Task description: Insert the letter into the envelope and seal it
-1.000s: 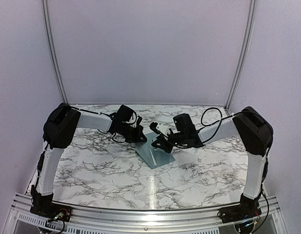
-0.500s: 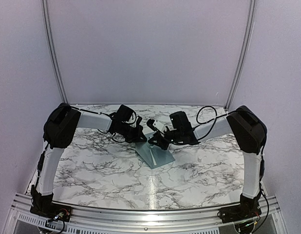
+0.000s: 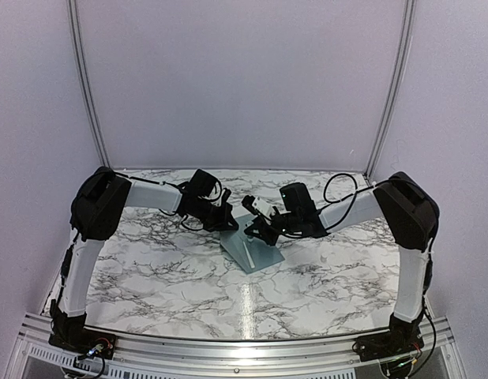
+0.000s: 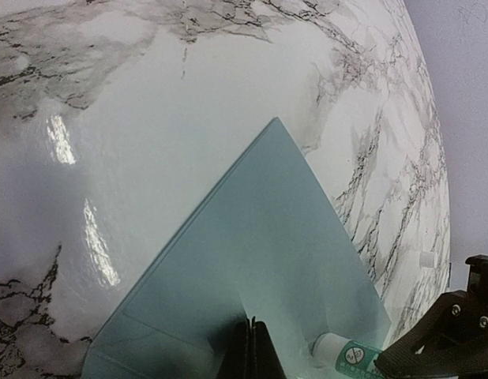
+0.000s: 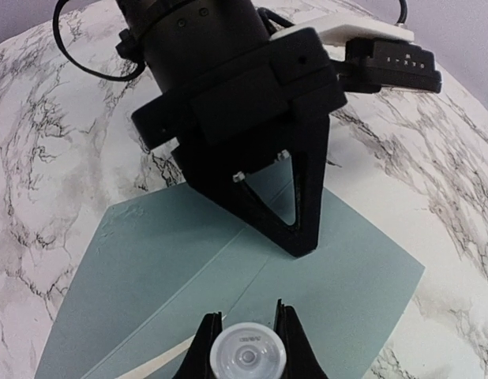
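Note:
The grey-blue envelope [image 3: 253, 249] lies flat on the marble table, its flap side showing in the right wrist view [image 5: 149, 268]. My left gripper [image 4: 254, 325] is shut, its fingertips pressed down on the envelope [image 4: 260, 253]; its black tip [image 5: 301, 245] also shows in the right wrist view. My right gripper [image 5: 248, 316] is shut on a small white glue tube [image 5: 245, 359], whose green label [image 4: 350, 353] hovers at the envelope's edge beside the left fingers. The letter is hidden; only a thin pale strip [image 5: 161, 363] shows along a fold.
Both arms meet over the middle of the marble table [image 3: 149, 268], left gripper [image 3: 227, 224] and right gripper [image 3: 256, 229] close together. Metal frame posts [image 3: 84, 87] and pale walls stand behind. A metal rail [image 3: 244, 347] runs along the near edge.
The right gripper with the glue tube shifted a little left, then slightly back right. The left gripper and the envelope have stayed put.

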### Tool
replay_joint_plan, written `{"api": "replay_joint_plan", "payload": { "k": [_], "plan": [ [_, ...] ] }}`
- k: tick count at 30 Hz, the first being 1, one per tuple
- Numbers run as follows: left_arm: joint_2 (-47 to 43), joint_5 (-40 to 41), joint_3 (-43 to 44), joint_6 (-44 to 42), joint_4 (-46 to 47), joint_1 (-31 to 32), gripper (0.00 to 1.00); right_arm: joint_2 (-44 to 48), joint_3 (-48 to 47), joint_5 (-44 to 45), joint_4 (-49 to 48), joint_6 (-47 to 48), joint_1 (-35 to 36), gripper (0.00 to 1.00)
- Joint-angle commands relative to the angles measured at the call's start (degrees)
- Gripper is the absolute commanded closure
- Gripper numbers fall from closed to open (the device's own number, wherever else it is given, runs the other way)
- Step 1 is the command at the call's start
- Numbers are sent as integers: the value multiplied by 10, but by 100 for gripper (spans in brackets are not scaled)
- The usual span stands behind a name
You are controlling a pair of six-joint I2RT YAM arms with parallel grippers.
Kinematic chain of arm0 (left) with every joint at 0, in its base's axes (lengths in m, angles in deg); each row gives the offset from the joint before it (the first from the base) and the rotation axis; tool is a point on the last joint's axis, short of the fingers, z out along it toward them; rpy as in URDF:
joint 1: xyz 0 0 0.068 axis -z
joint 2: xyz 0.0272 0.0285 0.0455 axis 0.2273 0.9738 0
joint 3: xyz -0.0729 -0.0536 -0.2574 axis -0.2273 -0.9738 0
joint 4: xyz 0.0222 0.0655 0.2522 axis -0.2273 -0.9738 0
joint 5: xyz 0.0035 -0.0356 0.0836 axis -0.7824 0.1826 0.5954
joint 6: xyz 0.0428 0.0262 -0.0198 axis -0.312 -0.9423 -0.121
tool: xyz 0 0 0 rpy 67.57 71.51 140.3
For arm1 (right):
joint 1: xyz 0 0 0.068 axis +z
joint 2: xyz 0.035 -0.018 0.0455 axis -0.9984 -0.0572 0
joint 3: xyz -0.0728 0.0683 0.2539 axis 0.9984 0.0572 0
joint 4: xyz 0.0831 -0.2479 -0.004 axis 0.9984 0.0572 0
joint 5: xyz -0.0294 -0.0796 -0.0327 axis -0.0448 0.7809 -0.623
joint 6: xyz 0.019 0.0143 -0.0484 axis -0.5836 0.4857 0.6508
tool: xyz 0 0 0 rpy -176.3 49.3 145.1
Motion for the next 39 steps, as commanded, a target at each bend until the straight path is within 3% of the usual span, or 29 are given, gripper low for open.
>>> {"api": "replay_joint_plan", "payload": {
  "k": [1,24,39],
  "plan": [
    [27,11,6,-6,-46,-4,100,25,24,-5,55,14,8,100],
    [20,5,-1,-13,-50,-4,100,-32,-48,31,35,-1,19,100],
    [26,8,3,-15,-51,-6,100,14,-53,49,45,-3,-2,100]
  ]
}}
